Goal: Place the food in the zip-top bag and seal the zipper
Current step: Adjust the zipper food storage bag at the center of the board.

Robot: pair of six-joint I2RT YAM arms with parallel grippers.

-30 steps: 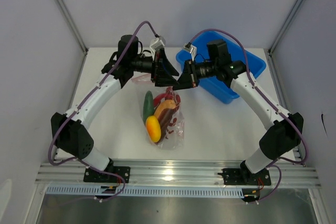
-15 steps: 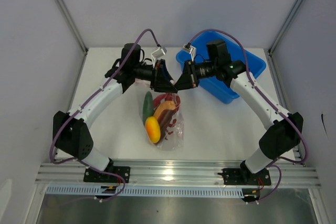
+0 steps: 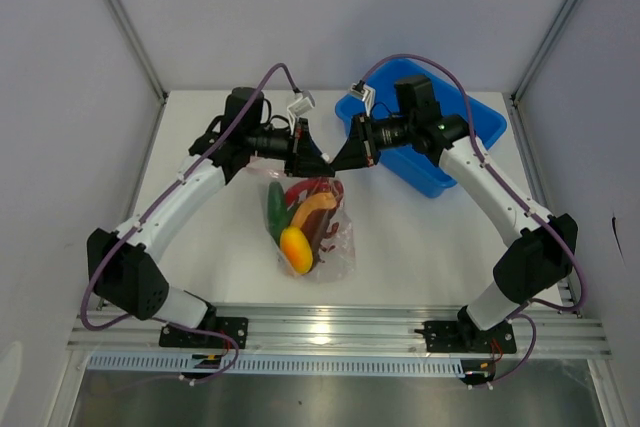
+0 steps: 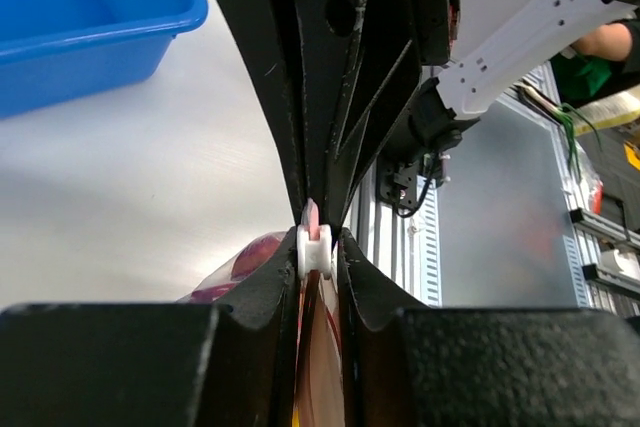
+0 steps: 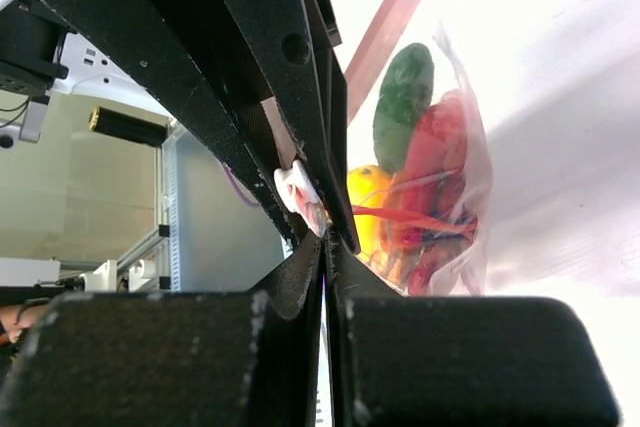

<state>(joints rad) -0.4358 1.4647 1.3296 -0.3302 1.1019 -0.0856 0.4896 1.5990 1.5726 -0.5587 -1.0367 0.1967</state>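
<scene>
- Pinch describes both claws: the left claw (image 4: 320, 245) is closed tight on the little white slider (image 4: 316, 251). The right claw (image 5: 325, 239) is closed on the zipper (image 4: 311, 215) just beside it, its fingertips almost touching the left ones.
- Over the last second the left claw has come down a little and closed on the slider, its arm swinging outward. The right claw has held its place, and the gap between them is nearly gone.
- That reads as the slider being at the start of its run, so sealing looks only just begun. Whether the bit of track there is shut I cannot tell, since the fingers cover it.
- The zip-top bag (image 3: 336, 243) has been drawn up by its top edge. It now hangs below the claws with its bottom on the tabletop (image 3: 420, 237), near the blue bin (image 3: 470, 132).
- The food (image 3: 305, 222) is all inside, bunched together: a green pepper (image 5: 405, 97), red peppers (image 5: 430, 162), an orange piece (image 3: 316, 206) and the yellow-orange fruit (image 3: 295, 246) lowest.
- The plastic is clear, crinkled and glossy.
</scene>
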